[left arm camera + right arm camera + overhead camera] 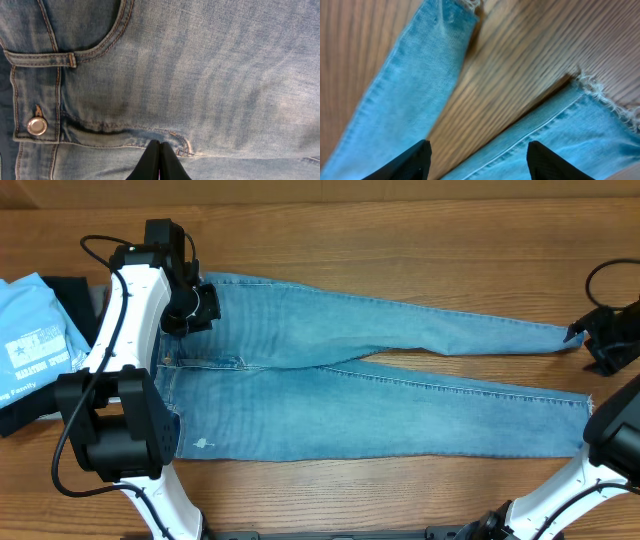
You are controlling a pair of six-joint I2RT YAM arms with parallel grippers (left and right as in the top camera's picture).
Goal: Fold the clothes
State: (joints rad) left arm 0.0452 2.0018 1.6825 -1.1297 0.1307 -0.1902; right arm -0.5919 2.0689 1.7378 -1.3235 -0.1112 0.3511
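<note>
Left hand (pixel 160 150) closed, right hand (pixel 479 152) spread wide, jeans (pixel 400 395) lying sideways, waistband (pixel 37 95) leftward

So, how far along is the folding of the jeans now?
Done: the jeans lie flat and spread out on the table. In hand: the left hand is shut over the waistband, the right hand open above the frayed hems. Left: every fold; none shows yet.

Blue T-shirt (pixel 30 330) (white print) lies over dark, perhaps folded, garments (pixel 62 288).
</note>
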